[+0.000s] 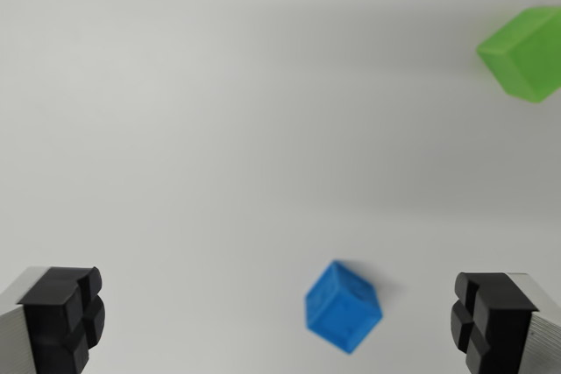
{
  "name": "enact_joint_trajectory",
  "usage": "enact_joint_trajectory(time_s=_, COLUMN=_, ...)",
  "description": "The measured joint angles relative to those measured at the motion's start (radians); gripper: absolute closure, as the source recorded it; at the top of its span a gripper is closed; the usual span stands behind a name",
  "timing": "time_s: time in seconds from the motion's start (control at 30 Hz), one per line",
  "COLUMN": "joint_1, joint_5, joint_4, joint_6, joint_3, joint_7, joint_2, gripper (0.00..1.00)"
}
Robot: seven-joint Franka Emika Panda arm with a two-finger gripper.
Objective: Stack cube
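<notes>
While spread wide, pincer (pixel 280 321) above table, blue cube (pixel 343 306) and green cube (pixel 524 52) well apart.

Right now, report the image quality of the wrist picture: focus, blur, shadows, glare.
Wrist view: blue cube soft-edged, slightly blurred; green cube also soft, cut off by the wrist view's right edge; open pincer fingertips sharper; white table evenly lit, only faint shadows beside the cubes, no glare.
</notes>
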State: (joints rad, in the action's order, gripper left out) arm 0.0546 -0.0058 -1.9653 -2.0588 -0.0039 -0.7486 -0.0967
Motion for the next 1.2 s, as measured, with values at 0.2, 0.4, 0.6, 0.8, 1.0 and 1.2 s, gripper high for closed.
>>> enact_joint_trajectory(time_s=0.2, joint_1=0.006, joint_5=0.0, joint_4=-0.001, joint_6=-0.012, joint_3=-0.005, joint_7=0.033, joint_2=-0.01, gripper=0.0)
enact_joint_trajectory(time_s=0.4, joint_1=0.017, joint_5=0.0, joint_4=-0.003, joint_6=-0.029, joint_3=-0.009, joint_7=0.078, joint_2=-0.026, gripper=0.0)
enact_joint_trajectory(time_s=0.6, joint_1=0.029, joint_5=0.0, joint_4=-0.004, joint_6=-0.047, joint_3=-0.014, joint_7=0.128, joint_2=-0.043, gripper=0.0)
enact_joint_trajectory(time_s=0.8, joint_1=0.045, joint_5=0.0, joint_4=-0.004, joint_6=-0.07, joint_3=-0.018, joint_7=0.189, joint_2=-0.065, gripper=0.0)
enact_joint_trajectory(time_s=1.0, joint_1=0.063, joint_5=0.001, joint_4=-0.004, joint_6=-0.092, joint_3=-0.021, joint_7=0.255, joint_2=-0.09, gripper=0.0)
enact_joint_trajectory(time_s=1.2, joint_1=0.085, joint_5=0.003, joint_4=0.0, joint_6=-0.119, joint_3=-0.023, joint_7=0.331, joint_2=-0.12, gripper=0.0)
